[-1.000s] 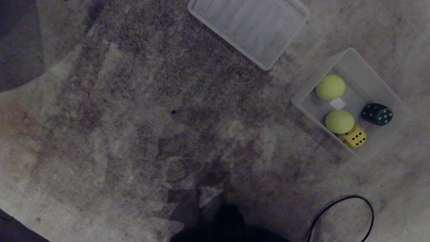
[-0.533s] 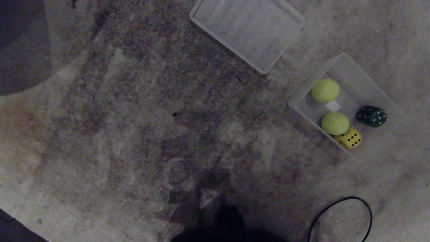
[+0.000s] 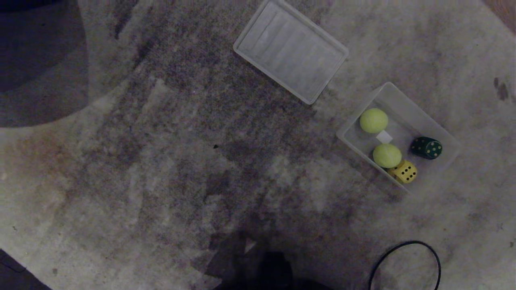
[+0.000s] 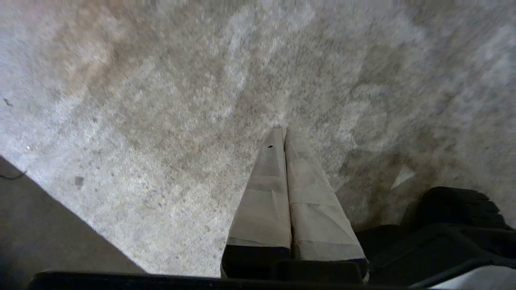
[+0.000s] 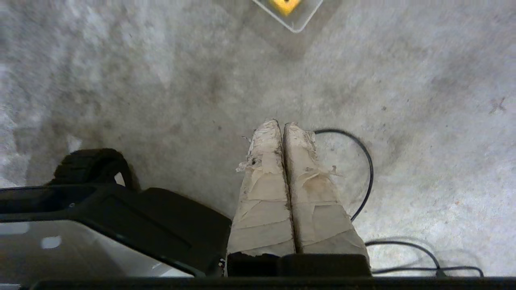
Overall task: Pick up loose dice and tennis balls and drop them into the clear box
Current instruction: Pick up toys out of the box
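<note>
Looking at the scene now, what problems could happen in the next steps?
1. The black cable loops on the carpet beside the base; driving could snag it.
2. The box holds two balls, a green die and a yellow die; no loose dice are visible, so the search may stall.

A: Where is the way open?
B: The wide grey stained carpet (image 3: 161, 161) lies bare across the middle and left.
A: And what blocks?
B: The flat ribbed translucent lid (image 3: 291, 50) at the far side, the small clear plastic box (image 3: 439, 133) to the right with balls and dice in it, and a looped black cable (image 3: 405, 264) nearer, on the right.
</note>
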Robot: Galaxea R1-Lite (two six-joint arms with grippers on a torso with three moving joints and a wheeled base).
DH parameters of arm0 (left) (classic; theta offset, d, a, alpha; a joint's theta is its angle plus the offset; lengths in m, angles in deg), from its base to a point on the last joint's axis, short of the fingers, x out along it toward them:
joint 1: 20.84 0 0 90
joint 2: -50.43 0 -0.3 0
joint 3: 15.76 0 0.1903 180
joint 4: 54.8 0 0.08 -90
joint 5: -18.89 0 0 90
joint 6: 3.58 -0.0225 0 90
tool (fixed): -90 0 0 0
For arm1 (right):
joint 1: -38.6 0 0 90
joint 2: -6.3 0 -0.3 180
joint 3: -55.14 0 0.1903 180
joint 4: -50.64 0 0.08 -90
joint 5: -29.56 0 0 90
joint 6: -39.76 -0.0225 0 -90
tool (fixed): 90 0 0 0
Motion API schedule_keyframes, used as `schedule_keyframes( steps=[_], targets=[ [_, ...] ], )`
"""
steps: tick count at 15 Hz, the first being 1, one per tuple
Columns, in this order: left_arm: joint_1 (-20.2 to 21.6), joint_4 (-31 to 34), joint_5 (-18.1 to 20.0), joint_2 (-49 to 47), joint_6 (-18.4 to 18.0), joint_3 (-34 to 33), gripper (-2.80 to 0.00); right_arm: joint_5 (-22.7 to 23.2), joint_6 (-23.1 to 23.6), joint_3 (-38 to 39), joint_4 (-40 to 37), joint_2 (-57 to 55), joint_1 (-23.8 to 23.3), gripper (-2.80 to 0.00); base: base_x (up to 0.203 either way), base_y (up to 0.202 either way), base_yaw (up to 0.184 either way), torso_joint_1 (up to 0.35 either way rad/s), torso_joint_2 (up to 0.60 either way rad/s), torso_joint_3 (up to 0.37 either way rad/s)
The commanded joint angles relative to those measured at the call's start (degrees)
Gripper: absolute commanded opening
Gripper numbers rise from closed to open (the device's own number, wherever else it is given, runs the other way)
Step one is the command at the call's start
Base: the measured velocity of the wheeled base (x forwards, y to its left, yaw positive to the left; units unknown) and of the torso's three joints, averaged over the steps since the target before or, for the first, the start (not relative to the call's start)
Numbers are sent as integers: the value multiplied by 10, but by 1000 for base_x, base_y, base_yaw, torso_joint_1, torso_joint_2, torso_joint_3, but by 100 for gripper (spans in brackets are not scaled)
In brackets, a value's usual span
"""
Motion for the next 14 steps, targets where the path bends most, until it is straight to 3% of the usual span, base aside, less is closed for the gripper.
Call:
schedule_keyframes(
  steps=[1, 14],
  targets=[
    [0, 0, -1, 0, 1, -1, -280, 0, 0, 0, -1, -2, 0, -280, 0, 0, 0, -1, 2, 209],
    [0, 0, -1, 0, 1, -1, -280, 0, 0, 0, -1, -2, 0, -280, 0, 0, 0, 3, 1, 199]
  ],
)
